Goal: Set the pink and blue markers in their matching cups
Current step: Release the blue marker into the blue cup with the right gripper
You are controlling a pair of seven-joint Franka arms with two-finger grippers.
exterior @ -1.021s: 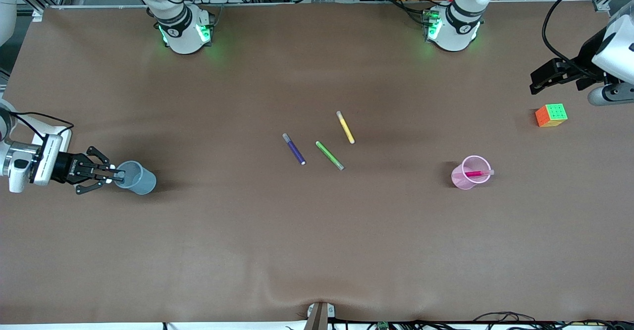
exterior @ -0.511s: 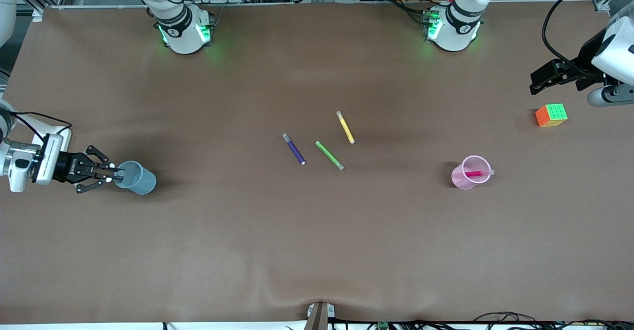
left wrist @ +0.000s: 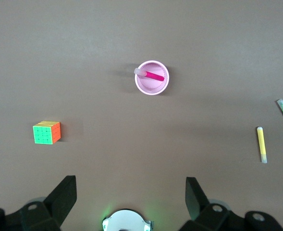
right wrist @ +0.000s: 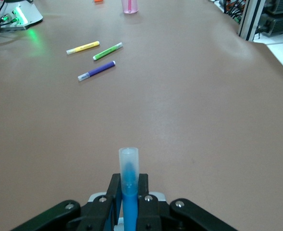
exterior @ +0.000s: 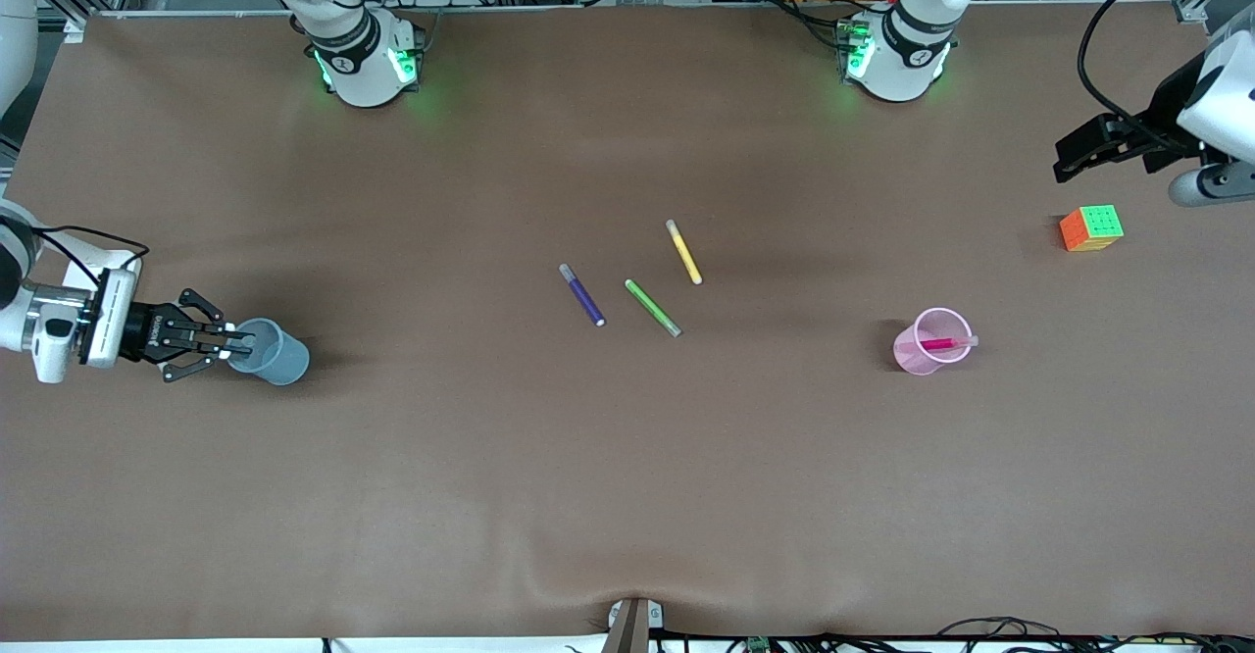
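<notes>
My right gripper (exterior: 233, 343) is shut on the blue marker (right wrist: 129, 179), pale cap pointing away from the wrist, and holds it at the rim of the light blue cup (exterior: 277, 354) near the right arm's end of the table. The marker's body sits between the fingers (right wrist: 143, 192). The pink marker (exterior: 943, 343) lies slanted in the pink cup (exterior: 922, 357), and both show in the left wrist view, marker (left wrist: 154, 76) and cup (left wrist: 152, 87). My left gripper (exterior: 1067, 165) is open and empty, up in the air near the cube, its fingers (left wrist: 64, 192) wide apart.
The purple marker (exterior: 582, 294), green marker (exterior: 652, 307) and yellow marker (exterior: 683, 252) lie loose mid-table. A colourful cube (exterior: 1091, 227) sits toward the left arm's end. The arm bases stand along the table edge farthest from the front camera.
My right gripper has shifted slightly at the blue cup's rim, still holding the blue marker. My left arm has drawn back a little. Cups and loose markers have not moved.
</notes>
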